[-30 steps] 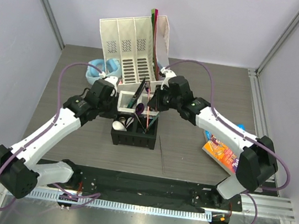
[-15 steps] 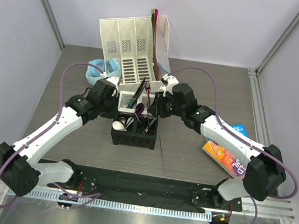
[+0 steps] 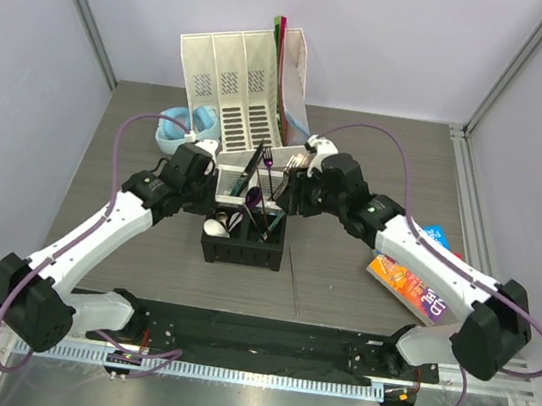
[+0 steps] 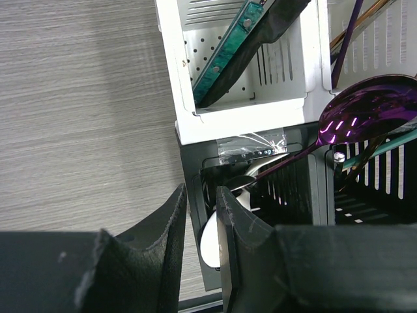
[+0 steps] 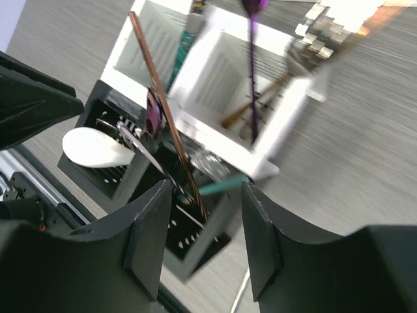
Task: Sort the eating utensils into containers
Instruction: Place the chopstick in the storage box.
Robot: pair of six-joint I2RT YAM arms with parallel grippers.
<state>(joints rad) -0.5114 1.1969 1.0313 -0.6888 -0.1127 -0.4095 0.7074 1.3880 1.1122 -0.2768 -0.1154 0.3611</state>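
Grey wood-grain bench (image 3: 331, 282): the caddy (image 3: 242, 244) stands mid-bench, holding a purple spoon (image 4: 365, 107) and a brown chopstick (image 5: 163, 111). The left gripper (image 4: 202, 215) pinches a black cell's wall. The right gripper (image 5: 202, 215) hangs spread above the chopstick. The lettering on the book (image 3: 402, 277) near the right edge is too small to read.

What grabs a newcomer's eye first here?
The four-cell caddy at the centre of the table, bristling with cutlery. The left fingers pinch its black wall; the right fingers gape above a brown chopstick. A purple spoon gleams inside.
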